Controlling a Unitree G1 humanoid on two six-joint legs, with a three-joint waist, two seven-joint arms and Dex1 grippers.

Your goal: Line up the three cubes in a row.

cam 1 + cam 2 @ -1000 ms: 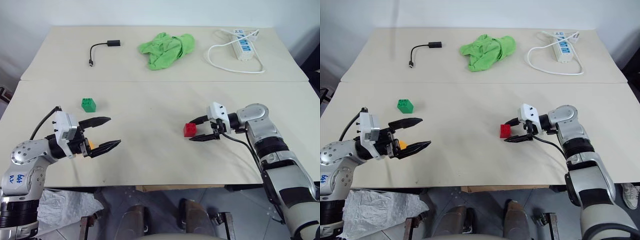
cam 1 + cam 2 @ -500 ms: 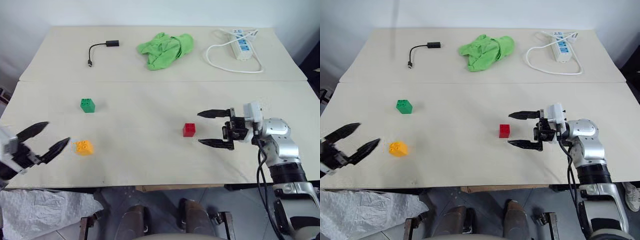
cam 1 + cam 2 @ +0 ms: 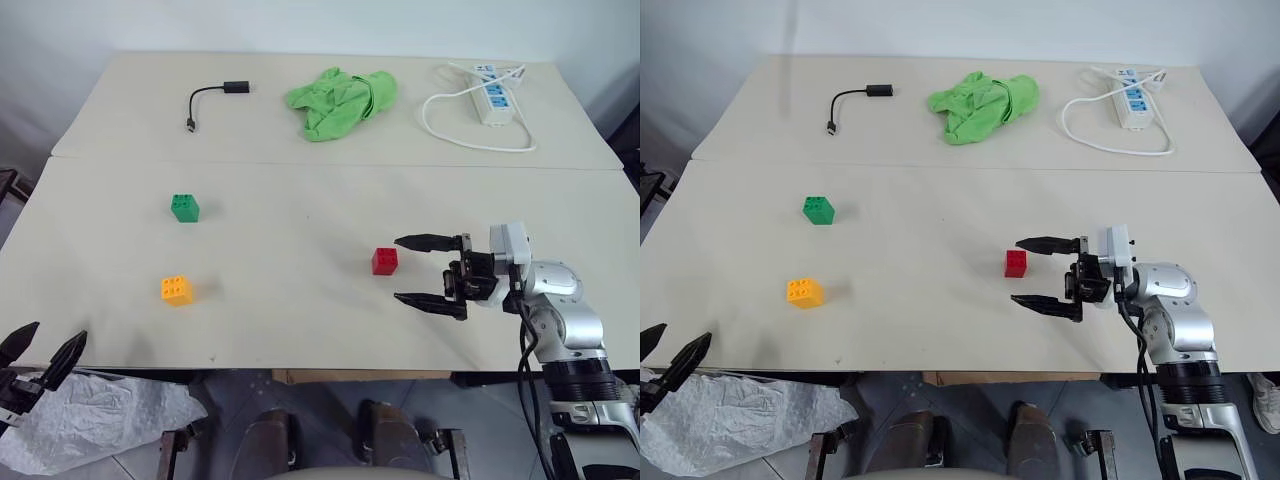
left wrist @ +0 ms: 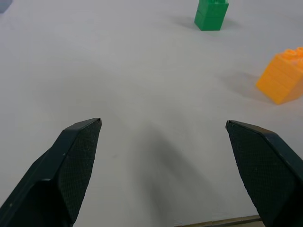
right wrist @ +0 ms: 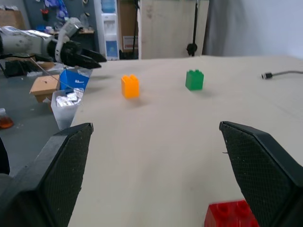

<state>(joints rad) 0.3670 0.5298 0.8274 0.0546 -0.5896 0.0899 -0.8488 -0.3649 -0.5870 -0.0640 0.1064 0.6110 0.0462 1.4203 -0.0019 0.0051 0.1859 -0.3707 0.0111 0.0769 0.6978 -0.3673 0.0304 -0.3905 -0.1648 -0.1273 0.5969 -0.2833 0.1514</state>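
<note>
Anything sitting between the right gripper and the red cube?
No. In the left eye view only bare table separates the open right gripper from the red cube, which sits just past its fingertips, untouched.

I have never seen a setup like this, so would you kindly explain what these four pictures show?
It is a two-armed humanoid robot at a table. Two pictures come from cameras in its head, looking down; the other two come from cameras on its wrists, looking along the black fingers. On the table lie a red cube, a green cube and an orange cube, with a green cloth, a black cable and a white power strip at the far side. The right gripper, beside the red cube, and the left gripper, off the table's near edge, are open and hold nothing.
</note>
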